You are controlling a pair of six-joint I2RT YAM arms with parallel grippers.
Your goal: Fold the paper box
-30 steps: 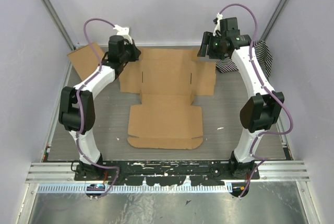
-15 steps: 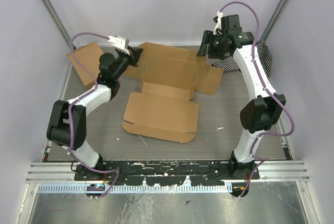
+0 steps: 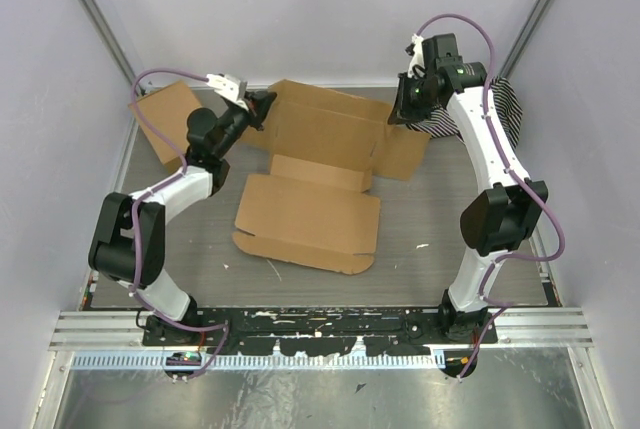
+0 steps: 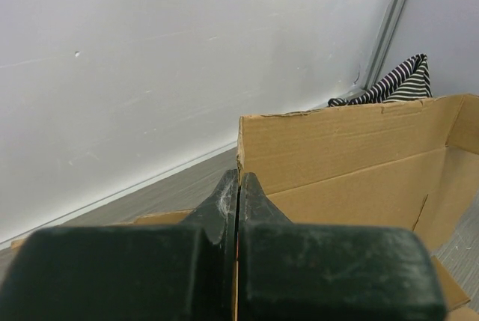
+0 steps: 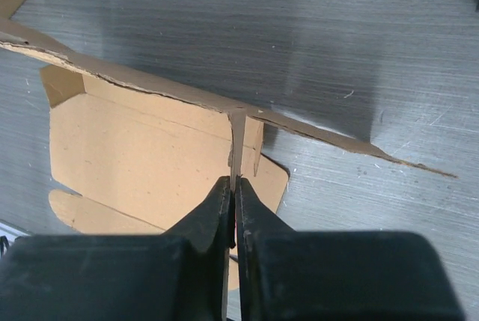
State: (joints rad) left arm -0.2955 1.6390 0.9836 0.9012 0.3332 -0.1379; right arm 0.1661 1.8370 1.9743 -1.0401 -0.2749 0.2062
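Note:
The paper box is a plain brown die-cut sheet; its front panel lies flat while its back panel stands tilted up. My left gripper is shut on the back panel's left corner, and the left wrist view shows the cardboard edge pinched between the jaws of the left gripper, with the panel stretching to the right. My right gripper is shut on the panel's right end. In the right wrist view the right gripper clamps a thin cardboard edge above the box.
A smaller brown cardboard rectangle leans at the back left corner. A black-and-white striped cloth lies at the back right, behind the right arm, and the same cloth shows past the panel. Grey walls close in on three sides.
The right gripper has shut on the box's right edge. The left arm drew back and lifted the back panel, which lay flat a second ago; the box shifted slightly left.

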